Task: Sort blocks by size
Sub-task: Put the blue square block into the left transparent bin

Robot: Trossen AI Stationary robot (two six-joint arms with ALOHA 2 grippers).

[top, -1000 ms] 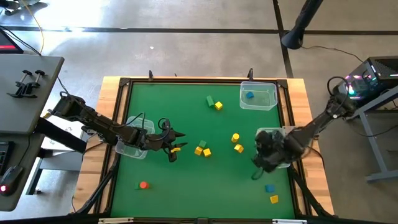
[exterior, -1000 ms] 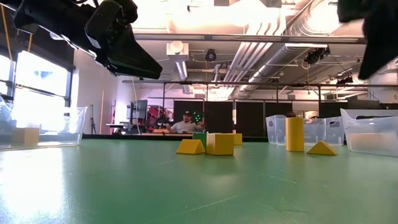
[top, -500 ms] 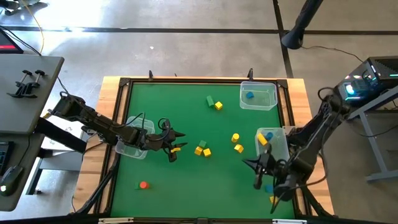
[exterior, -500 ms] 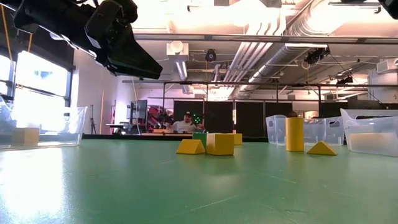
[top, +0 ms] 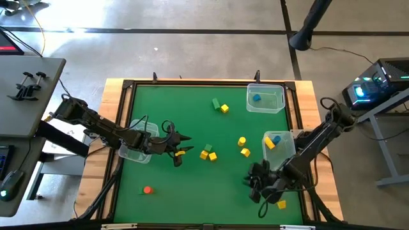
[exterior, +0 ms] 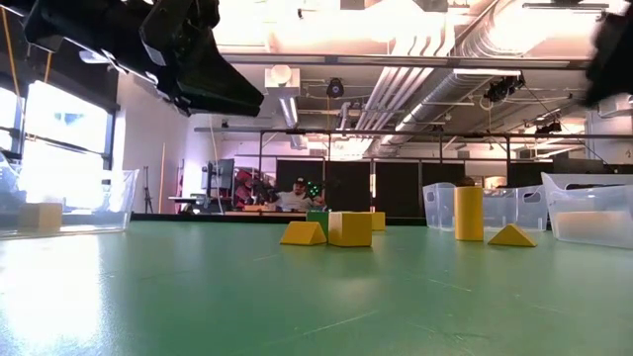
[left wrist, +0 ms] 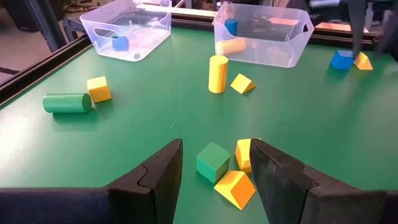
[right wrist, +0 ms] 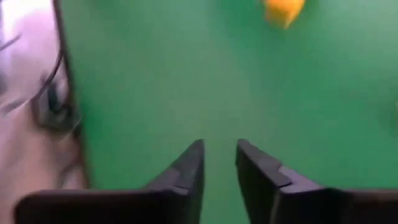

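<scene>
Sorting is partly done, as far as the frames let me judge. On the green table (top: 192, 102), three clear bins are in use: the bin at the far right corner (top: 266, 98) holds one blue block (top: 256, 98), the bin at the right edge (top: 281, 147) holds a blue block (top: 276, 138) and a yellow one (top: 269, 144), and the bin at the left edge (top: 137, 152), partly under the left arm, holds a pale yellow block seen in the low view (exterior: 41, 217). Loose pieces remain: a green cylinder (top: 216, 103) touching a yellow cube (top: 224, 109) toward the far edge, a yellow cylinder (top: 241, 141) and yellow wedge (top: 245, 152) right of centre, a tight cluster of a green cube (left wrist: 213, 161) and two yellow pieces (top: 208, 154) at the middle, an orange-red block (top: 147, 190) near the near left corner, and a yellow block (top: 281, 204) near the near right corner, with a blue block (left wrist: 341, 60) beside it. The left tool (left wrist: 214, 171) hangs just short of the central cluster, its fingers apart and empty. The right tool (right wrist: 219, 163) sits low near the near right corner, fingers slightly apart with only bare table showing between them, holding nothing. About eleven blocks still need a bin, so well over half the work appears to remain.
</scene>
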